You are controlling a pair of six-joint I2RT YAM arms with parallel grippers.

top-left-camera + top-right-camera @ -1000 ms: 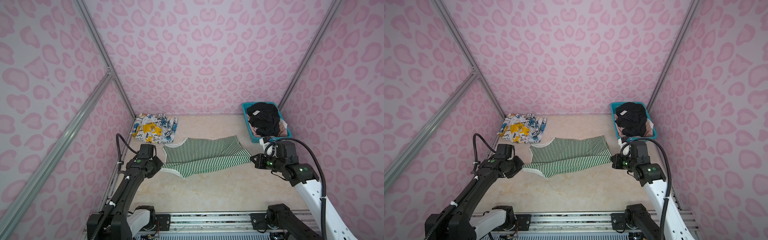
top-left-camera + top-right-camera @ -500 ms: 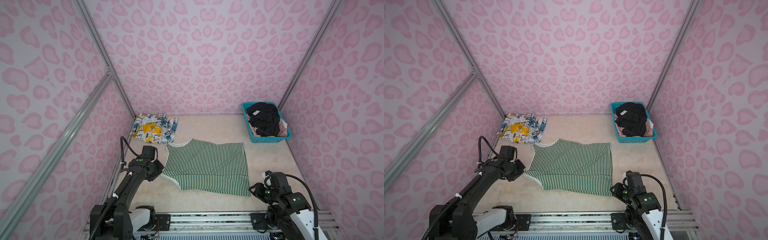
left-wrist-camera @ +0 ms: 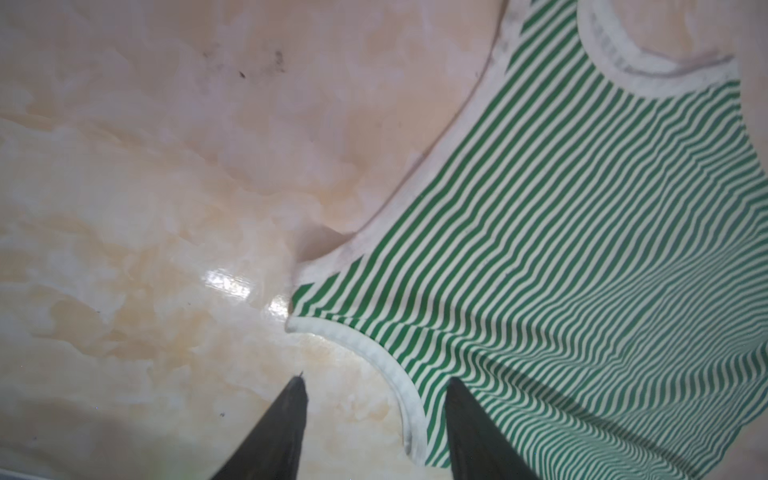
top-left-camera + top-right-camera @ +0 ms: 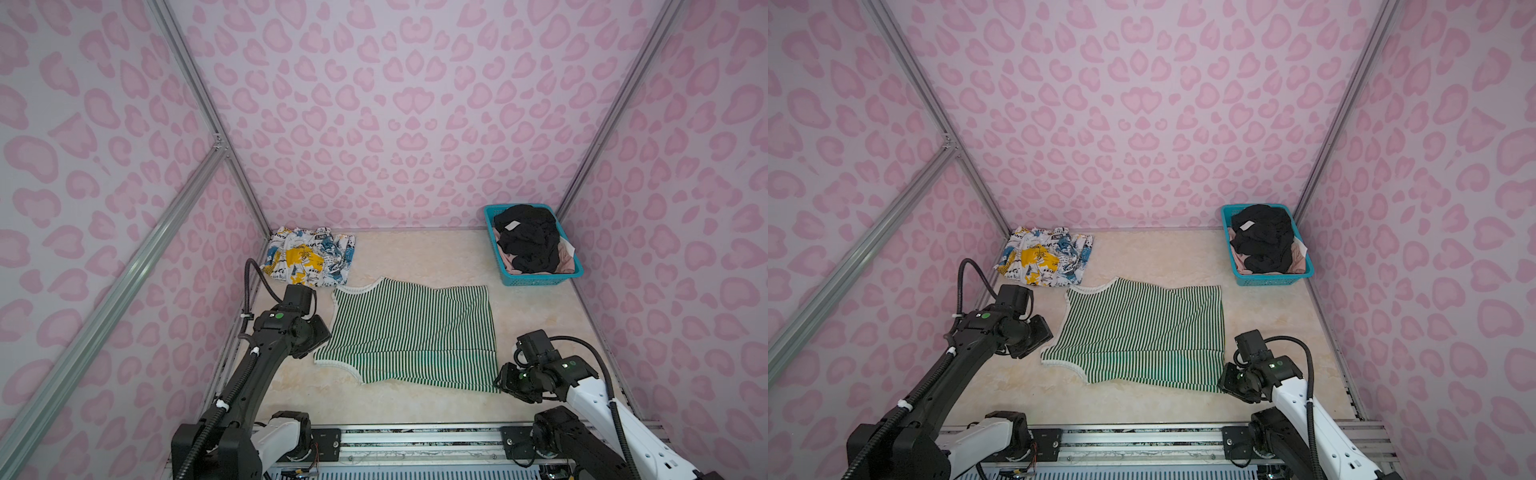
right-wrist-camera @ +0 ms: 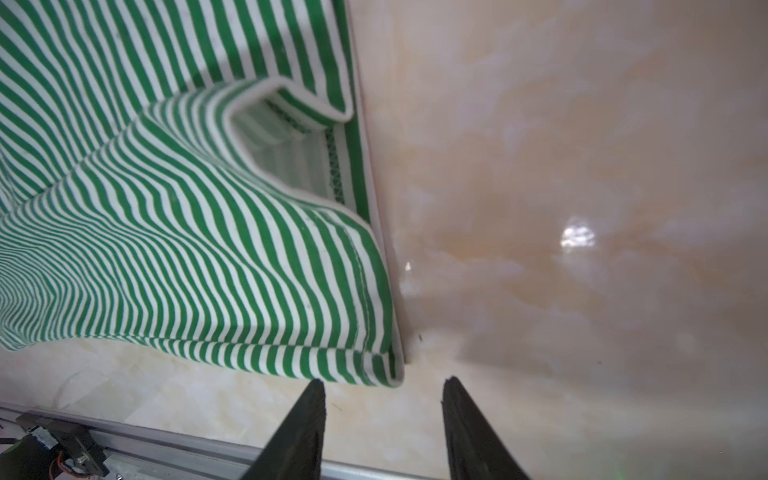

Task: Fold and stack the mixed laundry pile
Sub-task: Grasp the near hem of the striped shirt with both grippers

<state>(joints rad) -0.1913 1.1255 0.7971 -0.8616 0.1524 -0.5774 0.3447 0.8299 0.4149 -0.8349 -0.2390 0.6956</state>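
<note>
right fingers (image 5: 299, 432): parted, empty, just off near hem corner of green-and-white striped top (image 4: 409, 332). left fingers (image 3: 286, 428): parted, armhole trim between, ungripped. top flat on surface (image 4: 415, 257). far left: splashed white garment (image 4: 309, 262). far right: black garment (image 4: 528, 239) over pale pink garment (image 4: 565, 257), in teal basket (image 4: 540, 281).

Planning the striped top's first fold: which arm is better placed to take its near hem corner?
Right. The right gripper hangs open just off that corner of the striped top; the left gripper, also open, straddles the armhole trim opposite.
</note>
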